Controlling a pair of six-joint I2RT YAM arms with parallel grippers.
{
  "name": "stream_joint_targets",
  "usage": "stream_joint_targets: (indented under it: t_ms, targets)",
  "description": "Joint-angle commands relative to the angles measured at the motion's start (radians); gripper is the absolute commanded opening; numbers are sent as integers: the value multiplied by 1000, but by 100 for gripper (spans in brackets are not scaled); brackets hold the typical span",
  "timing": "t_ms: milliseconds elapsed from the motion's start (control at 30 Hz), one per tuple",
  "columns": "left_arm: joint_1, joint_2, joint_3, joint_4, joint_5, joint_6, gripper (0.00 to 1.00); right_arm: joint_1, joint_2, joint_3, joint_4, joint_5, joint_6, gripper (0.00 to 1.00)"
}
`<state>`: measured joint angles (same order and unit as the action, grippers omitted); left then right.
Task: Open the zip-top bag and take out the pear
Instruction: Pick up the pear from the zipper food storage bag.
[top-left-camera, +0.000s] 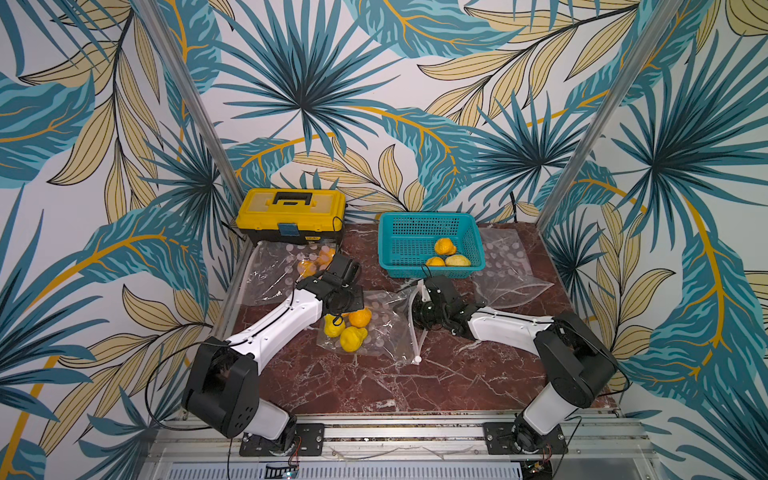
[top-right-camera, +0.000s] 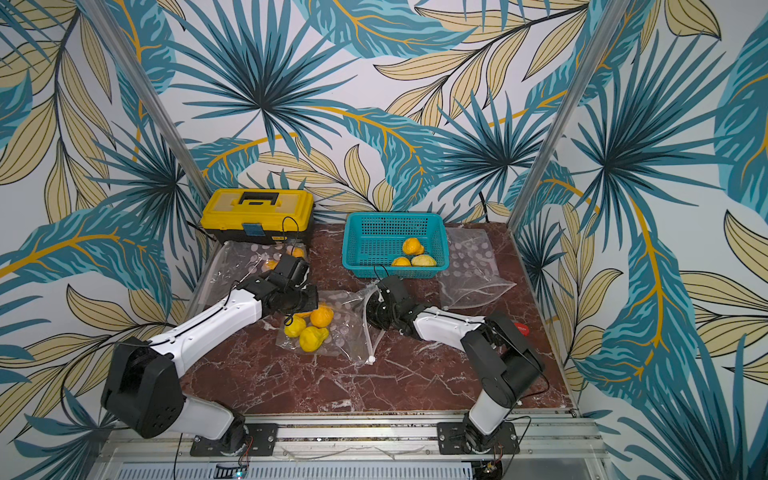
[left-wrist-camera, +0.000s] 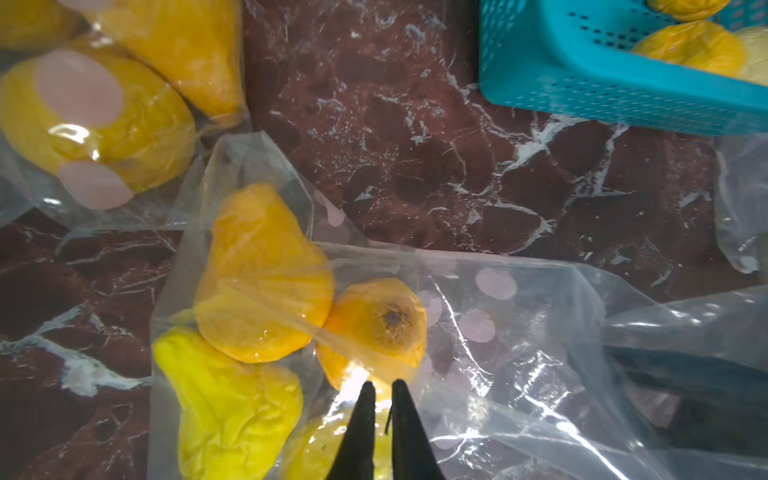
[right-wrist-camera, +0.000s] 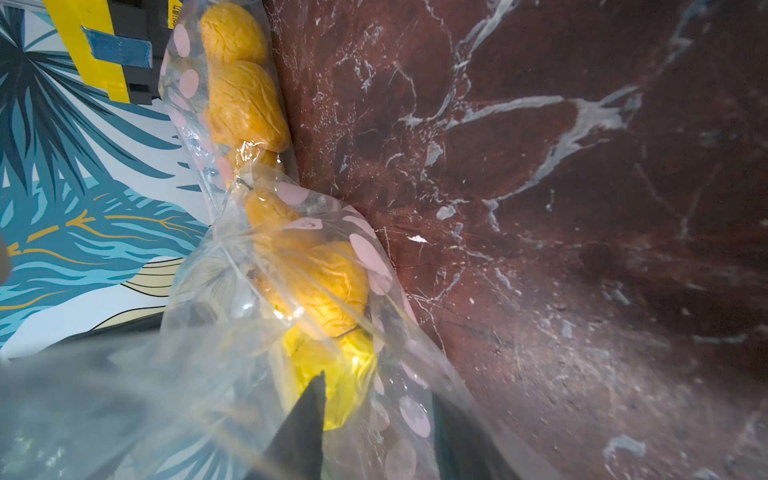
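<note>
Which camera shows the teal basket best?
Both top views show the whole basket and the fruit in it. The left wrist view catches only a corner; the right wrist view shows none of it.

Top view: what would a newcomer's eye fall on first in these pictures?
First, the bright yellow pears in a clear bag at the middle of the dark red marble table. Then the teal basket holding three fruits at the back, and the yellow toolbox in the back left corner.
</note>
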<state>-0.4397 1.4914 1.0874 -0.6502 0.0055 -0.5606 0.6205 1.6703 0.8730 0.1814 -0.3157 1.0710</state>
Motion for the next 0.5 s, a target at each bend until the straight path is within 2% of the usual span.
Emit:
stream_joint_targets:
  t_ms: [0, 233, 467]
  targets:
    - [16, 32, -14, -8, 21, -2, 11, -3, -27, 2, -33, -5, -24, 44]
    - [20, 131, -10, 8, 62, 10, 11, -2, -26, 4, -36, -15, -35, 45]
    - [19, 189, -19, 52, 153, 30, 13, -2, -2, 25, -33, -60, -82, 53]
